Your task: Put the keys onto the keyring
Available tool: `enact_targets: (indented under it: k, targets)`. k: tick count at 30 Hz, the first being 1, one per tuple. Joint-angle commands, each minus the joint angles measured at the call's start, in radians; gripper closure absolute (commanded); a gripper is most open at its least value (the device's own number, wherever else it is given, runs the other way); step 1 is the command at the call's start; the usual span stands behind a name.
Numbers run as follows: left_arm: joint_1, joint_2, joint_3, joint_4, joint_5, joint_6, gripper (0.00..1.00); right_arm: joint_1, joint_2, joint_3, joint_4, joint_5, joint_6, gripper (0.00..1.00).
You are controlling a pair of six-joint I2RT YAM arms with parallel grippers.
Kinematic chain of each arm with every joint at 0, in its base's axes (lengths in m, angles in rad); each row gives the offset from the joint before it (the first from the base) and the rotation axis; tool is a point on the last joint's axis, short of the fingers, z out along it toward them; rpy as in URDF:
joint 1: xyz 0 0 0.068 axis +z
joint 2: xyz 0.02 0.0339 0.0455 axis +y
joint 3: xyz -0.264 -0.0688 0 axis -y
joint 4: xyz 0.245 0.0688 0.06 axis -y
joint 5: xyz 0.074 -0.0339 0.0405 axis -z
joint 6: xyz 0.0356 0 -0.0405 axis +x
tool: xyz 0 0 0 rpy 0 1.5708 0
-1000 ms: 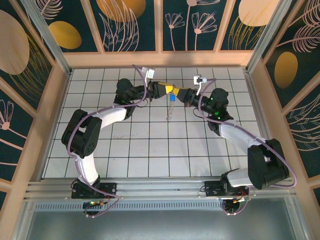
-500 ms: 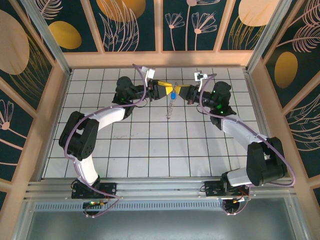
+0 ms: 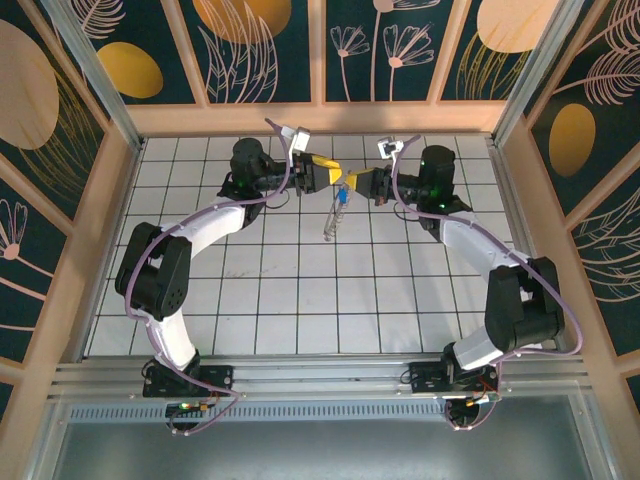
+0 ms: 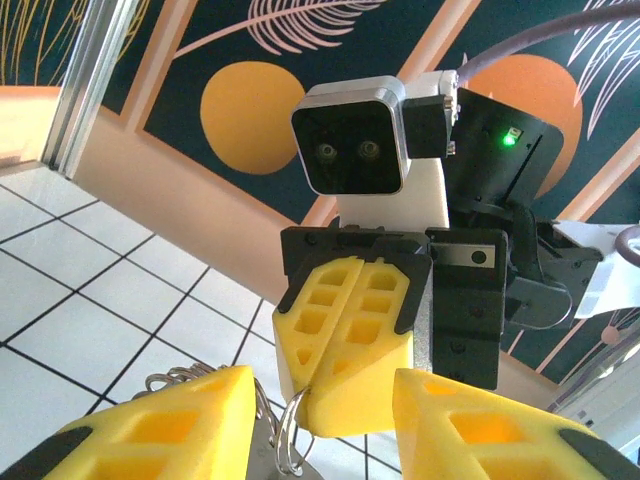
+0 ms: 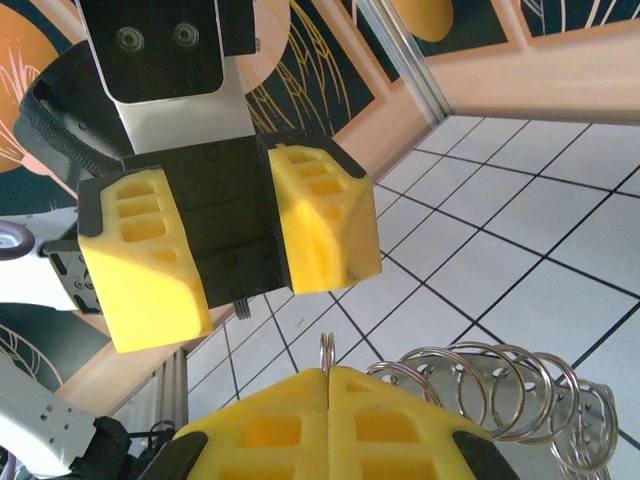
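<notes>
A: How much room is there around the edges?

B: From above, both arms reach to 12 o'clock of the tiled floor (image 3: 300, 300), near the wooden rail (image 3: 320, 118) along the far wall. The whole stretch of tiles from the middle down to 6 o'clock lies open between the arms. The side rails at 3 and 9 o'clock are well apart from the grippers.

A: What's the count?

B: Two arms, two grippers, one keyring and one blue key. The silvery loops overlap too much for a sure count.

A: How are the pincers set?

B: The left gripper (image 3: 328, 172) has its yellow fingers (image 4: 170, 425) spread apart, with wire loops of the keyring showing between them. It faces the right gripper (image 5: 328, 385), just beside it at its 9 o'clock. The right one has its pads pressed together on a thin wire loop of the keyring (image 3: 332, 218), which pokes up between them in its own wrist view.

A: And where is the keyring?

B: It hangs from the right gripper towards 6 o'clock, as a narrow silvery strand over the tiles. I cannot tell whether its lower end touches them. In the right wrist view it shows as a fan of pale wire loops at 3 o'clock of the closed fingers.

A: What about the key?

B: The blue key (image 3: 343, 194) sits at the top of that strand, just under the right gripper. It is small, with a bright blue head. It is too small to tell whether it is threaded on.
</notes>
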Motion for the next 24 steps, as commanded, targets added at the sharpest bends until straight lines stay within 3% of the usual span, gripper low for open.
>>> enact_targets:
  k: [1, 10, 24]
  targets:
    - [0.005, -0.016, 0.014, -0.034, 0.030, 0.048, 0.59, -0.008, 0.007, 0.033, 0.050, -0.057, -0.007, 1.00]
    - [0.005, 0.006, 0.016, -0.033, 0.037, 0.038, 0.60, -0.008, 0.008, 0.033, 0.081, -0.070, 0.016, 1.00]
    - [0.004, 0.029, -0.020, 0.119, 0.085, -0.076, 0.68, -0.009, 0.013, 0.025, 0.117, -0.063, 0.039, 1.00]
